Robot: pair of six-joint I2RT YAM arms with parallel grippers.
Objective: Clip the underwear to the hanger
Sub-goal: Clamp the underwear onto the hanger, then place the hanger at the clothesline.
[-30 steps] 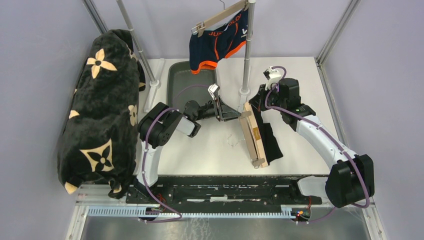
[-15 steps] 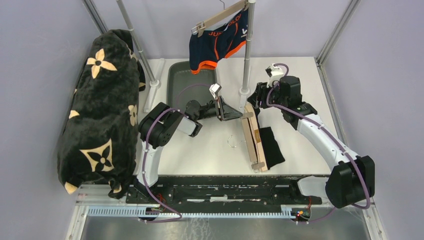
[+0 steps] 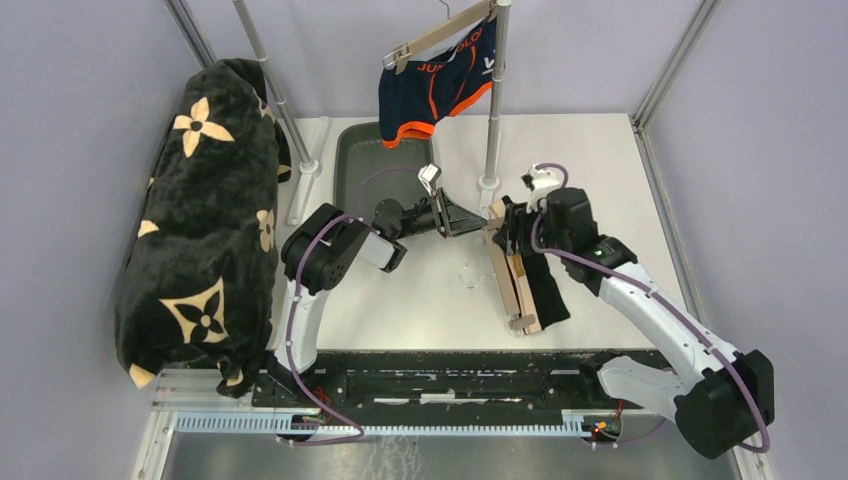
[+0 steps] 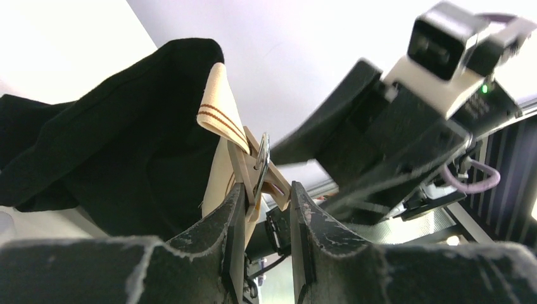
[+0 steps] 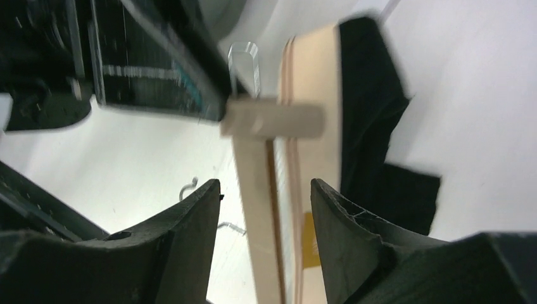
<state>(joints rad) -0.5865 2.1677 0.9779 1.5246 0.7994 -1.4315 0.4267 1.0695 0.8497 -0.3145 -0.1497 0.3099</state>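
A wooden hanger (image 3: 514,272) is held up above the white table, with the black underwear (image 3: 548,285) along its right side. My left gripper (image 3: 478,222) reaches the hanger's far end. In the left wrist view my left gripper (image 4: 267,187) is shut on the wooden clip (image 4: 258,166), next to the underwear's tan waistband (image 4: 217,107). My right gripper (image 3: 505,233) hovers over the same end. In the right wrist view my right gripper (image 5: 264,183) stands open astride the hanger bar (image 5: 259,190), touching nothing, with the underwear (image 5: 367,120) to its right.
A second hanger with navy and orange underwear (image 3: 437,82) hangs on the rack above the pole (image 3: 492,110). A grey bin (image 3: 372,160) sits behind my left arm. A big black flowered bundle (image 3: 200,210) fills the left side. The hanger's wire hook (image 3: 470,276) sticks out above the table.
My right gripper has opened and slid nearer along the hanger. My left gripper has narrowed onto the far clip. The hanger and underwear shifted slightly.
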